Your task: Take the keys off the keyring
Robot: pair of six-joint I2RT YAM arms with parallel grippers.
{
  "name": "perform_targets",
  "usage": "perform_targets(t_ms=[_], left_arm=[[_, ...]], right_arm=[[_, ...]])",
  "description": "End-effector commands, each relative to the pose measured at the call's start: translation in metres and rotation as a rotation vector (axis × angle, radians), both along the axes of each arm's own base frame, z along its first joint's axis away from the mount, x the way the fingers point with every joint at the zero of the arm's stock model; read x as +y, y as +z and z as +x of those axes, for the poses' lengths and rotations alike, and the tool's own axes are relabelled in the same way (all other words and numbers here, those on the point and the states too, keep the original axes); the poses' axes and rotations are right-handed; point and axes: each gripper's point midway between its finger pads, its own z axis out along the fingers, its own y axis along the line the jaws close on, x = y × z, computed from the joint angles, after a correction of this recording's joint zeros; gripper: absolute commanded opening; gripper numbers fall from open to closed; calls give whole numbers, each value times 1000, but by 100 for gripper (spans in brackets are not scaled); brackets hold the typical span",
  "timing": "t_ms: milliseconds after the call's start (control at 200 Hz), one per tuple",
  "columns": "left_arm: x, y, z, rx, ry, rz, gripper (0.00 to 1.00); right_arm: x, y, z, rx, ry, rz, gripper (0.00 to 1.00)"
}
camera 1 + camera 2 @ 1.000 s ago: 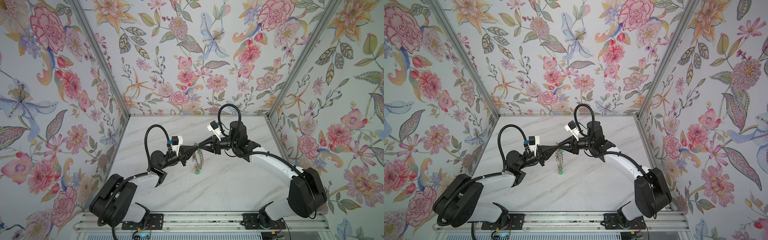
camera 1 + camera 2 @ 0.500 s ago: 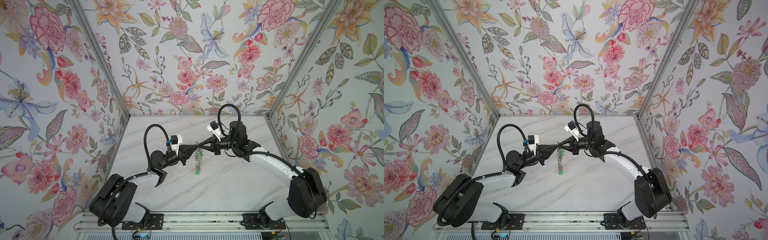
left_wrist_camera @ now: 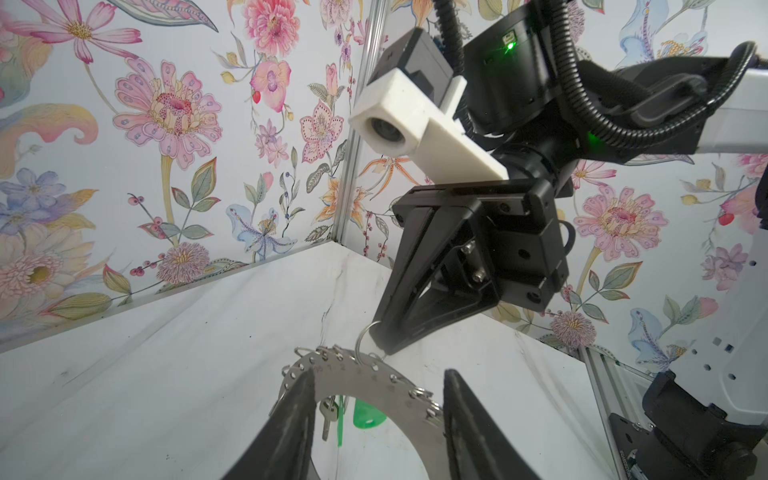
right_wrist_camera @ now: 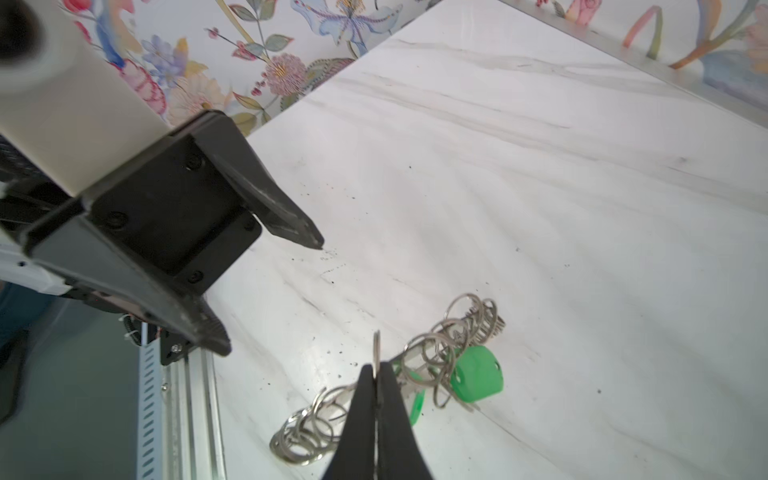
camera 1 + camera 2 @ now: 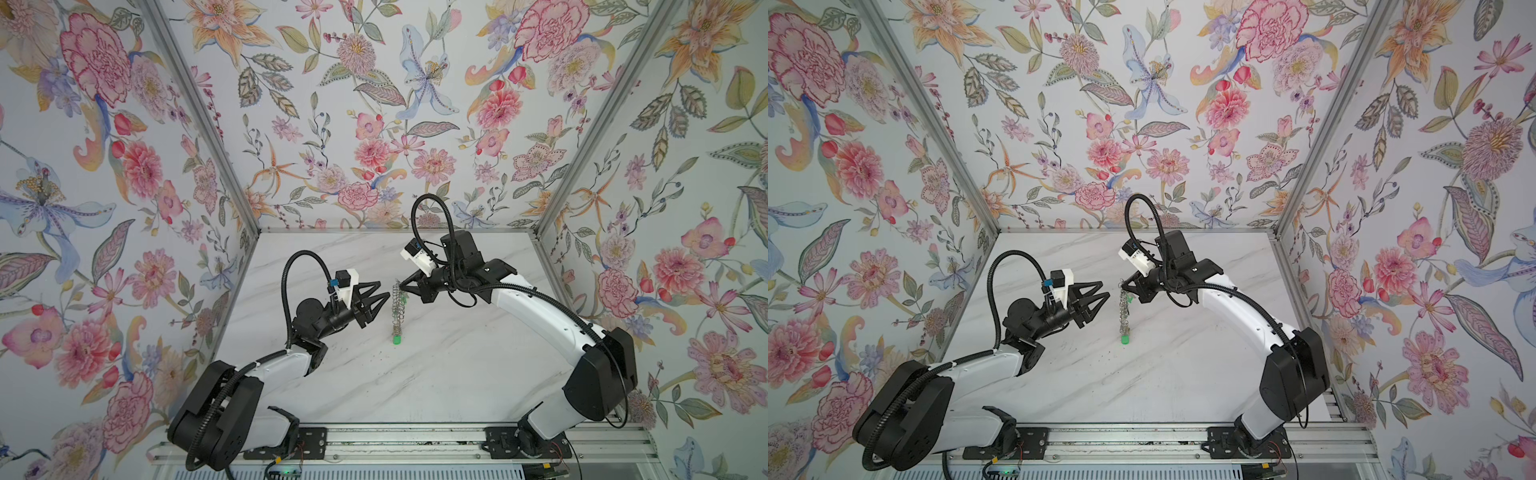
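Grey metal keyring [image 5: 398, 305]: hung edge-on beneath the right tool [image 5: 401, 285] — one rim loop [image 4: 377, 347] is pinched.
Green-tagged keys [image 5: 397, 340]: dangled below that tool, near the surface [image 5: 457, 374].
Left tool [image 5: 375, 298]: spread, beside the keyring, apart.

Bright, even light; blurred wrist-view foregrounds.

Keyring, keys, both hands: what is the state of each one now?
keyring, hanging upright by one of its wire loops
keys, attached to the keyring, dangling
right hand, shut on that loop
left hand, open, holding nothing
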Motion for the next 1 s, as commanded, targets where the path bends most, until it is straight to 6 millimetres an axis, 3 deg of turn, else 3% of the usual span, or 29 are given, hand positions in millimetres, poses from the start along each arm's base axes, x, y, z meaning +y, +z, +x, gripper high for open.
perform_targets(t_ms=[0, 120, 265, 470, 736, 996], left_arm=[[4, -19, 11, 48, 23, 85, 52], [7, -49, 28, 107, 82, 255, 51], [10, -59, 29, 110, 101, 303, 51], [-10, -52, 15, 73, -65, 261, 50], [-16, -41, 7, 24, -121, 247, 49], [-21, -32, -2, -10, -188, 244, 36]], right_arm=[[-12, -29, -4, -42, 29, -290, 0], [-11, -34, 1, -75, 27, -400, 0], [-6, -27, 1, -96, 52, -448, 0], [6, -17, -9, -83, 144, -455, 0], [12, -10, -25, -75, 208, -434, 0], [17, -5, -30, -64, 234, -408, 0]])
